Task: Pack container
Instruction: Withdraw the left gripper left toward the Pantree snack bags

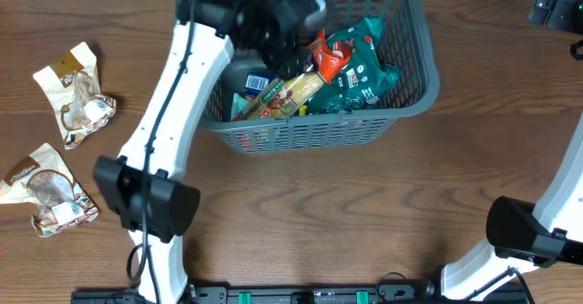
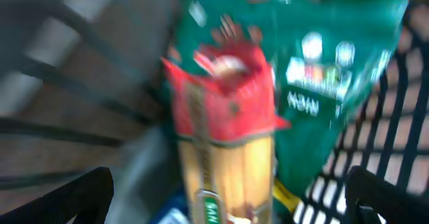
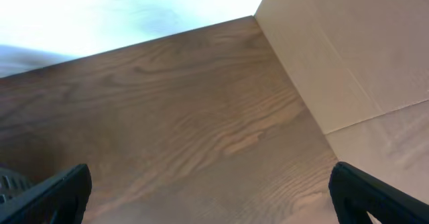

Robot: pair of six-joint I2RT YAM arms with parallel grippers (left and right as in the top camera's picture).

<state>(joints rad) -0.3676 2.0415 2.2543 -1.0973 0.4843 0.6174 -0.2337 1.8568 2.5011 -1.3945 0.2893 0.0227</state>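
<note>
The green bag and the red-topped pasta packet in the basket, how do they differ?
The green bag is wide; the pasta packet is long and narrow. The green bag is dark green with white print; the pasta packet is yellowish with a red top. Both lie side by side inside the container.

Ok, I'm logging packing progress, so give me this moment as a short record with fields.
basket: far side of table, centre
inside basket: pasta packet, green packets, other items partly hidden
outside basket: far beige packet and near beige packet, on the table to the left
left gripper: open, over the pasta packet in the basket
right gripper: open, over bare table, holding nothing
</note>
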